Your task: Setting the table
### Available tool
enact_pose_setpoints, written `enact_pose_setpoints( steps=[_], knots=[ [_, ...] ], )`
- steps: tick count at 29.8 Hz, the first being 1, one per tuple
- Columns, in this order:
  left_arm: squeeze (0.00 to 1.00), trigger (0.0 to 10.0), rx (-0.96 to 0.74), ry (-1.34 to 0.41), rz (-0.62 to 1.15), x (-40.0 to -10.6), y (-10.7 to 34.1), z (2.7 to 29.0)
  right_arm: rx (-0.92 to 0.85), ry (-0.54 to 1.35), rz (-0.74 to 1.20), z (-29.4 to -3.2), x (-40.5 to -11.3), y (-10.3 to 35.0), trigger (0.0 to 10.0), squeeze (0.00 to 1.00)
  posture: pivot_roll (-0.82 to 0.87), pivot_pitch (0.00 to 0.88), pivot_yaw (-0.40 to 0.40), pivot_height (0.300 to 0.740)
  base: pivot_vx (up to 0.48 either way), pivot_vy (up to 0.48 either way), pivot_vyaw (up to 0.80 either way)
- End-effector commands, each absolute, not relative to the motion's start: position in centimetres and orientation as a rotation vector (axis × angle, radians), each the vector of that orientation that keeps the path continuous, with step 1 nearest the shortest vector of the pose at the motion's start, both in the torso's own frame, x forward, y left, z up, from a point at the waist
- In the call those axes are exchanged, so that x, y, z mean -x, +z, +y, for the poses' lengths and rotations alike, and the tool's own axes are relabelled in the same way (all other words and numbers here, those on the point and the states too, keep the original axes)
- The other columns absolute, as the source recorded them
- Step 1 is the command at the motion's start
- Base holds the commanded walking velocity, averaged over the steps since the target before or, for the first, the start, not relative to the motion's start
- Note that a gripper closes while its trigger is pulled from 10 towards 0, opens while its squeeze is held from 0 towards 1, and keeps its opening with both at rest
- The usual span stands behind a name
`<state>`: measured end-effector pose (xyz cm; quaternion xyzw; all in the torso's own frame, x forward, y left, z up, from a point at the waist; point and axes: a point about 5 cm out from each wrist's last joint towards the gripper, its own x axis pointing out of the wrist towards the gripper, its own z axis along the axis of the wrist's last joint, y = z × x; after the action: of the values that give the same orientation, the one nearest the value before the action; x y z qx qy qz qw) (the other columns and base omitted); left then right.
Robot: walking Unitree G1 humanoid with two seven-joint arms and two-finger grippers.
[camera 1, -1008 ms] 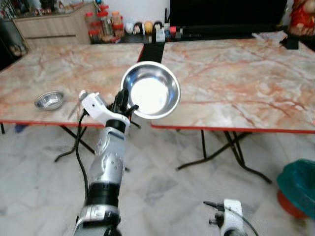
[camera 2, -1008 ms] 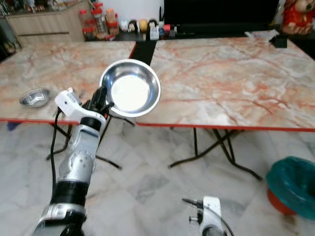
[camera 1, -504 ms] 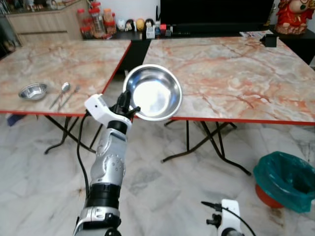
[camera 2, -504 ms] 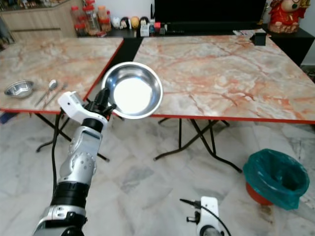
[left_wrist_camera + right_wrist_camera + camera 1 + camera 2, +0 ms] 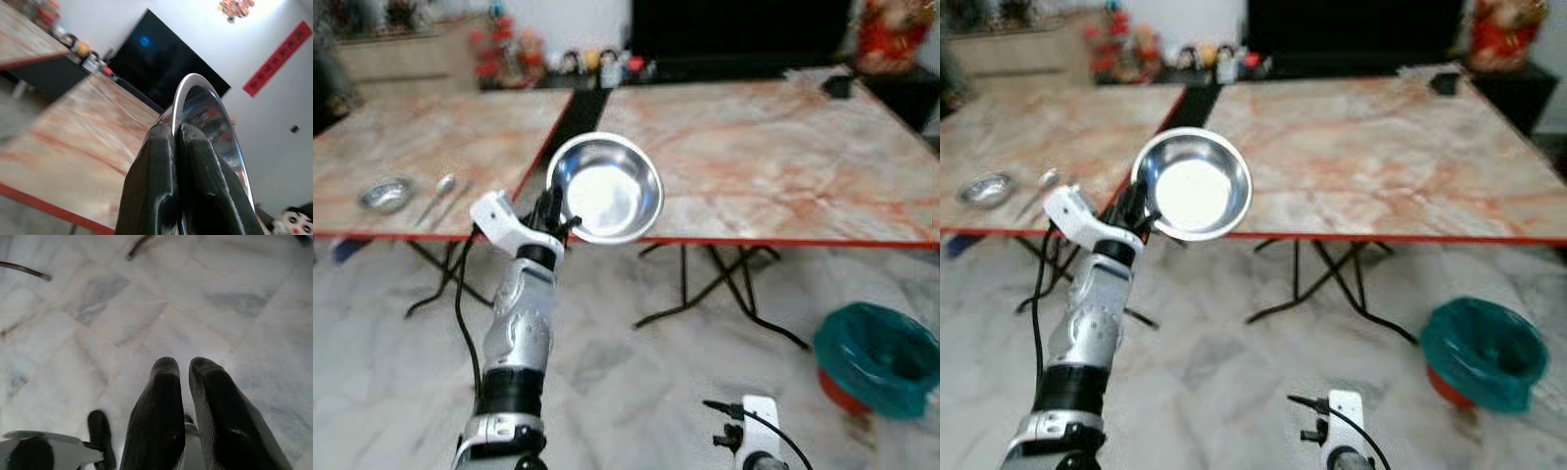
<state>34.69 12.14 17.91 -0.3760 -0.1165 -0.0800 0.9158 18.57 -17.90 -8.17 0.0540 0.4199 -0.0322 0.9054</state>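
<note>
Left tool (image 5: 556, 208) pinches the rim of a steel bowl (image 5: 605, 187), held up tilted in front of the gap between two marble tabletops (image 5: 773, 162). Small bowl (image 5: 385, 195) and a spoon and a fork sit on the left tabletop. Right tool (image 5: 183, 372) hangs low over the floor, fingers close together, holding nothing. Views are blurred.

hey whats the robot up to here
It is carrying a steel bowl, pinched by its rim in the left gripper and held up in front of the two marble-topped tables. A smaller bowl and a spoon already lie on the left table. The right gripper hangs low over the floor with nothing in it.
</note>
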Motion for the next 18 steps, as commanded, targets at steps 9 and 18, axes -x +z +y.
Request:
enact_pose_setpoints(
  steps=[9, 18],
  knots=[
    [0.0, 10.0, 0.762, -0.18, -0.277, -34.75, 18.97, 12.29, -0.102, -0.062, 0.844, -17.89, -19.32, -7.79, 10.0, 0.0, -0.02, 0.002, 0.056, 0.714, 0.323, 0.0, 0.0],
    [0.0, 10.0, 0.763, -0.182, -0.276, -34.74, 18.97, 12.25, -0.104, -0.064, 0.844, -17.92, -19.28, -7.8, 10.0, 0.0, -0.02, 0.003, 0.057, 0.714, 0.325, 0.0, 0.0]
  ],
)
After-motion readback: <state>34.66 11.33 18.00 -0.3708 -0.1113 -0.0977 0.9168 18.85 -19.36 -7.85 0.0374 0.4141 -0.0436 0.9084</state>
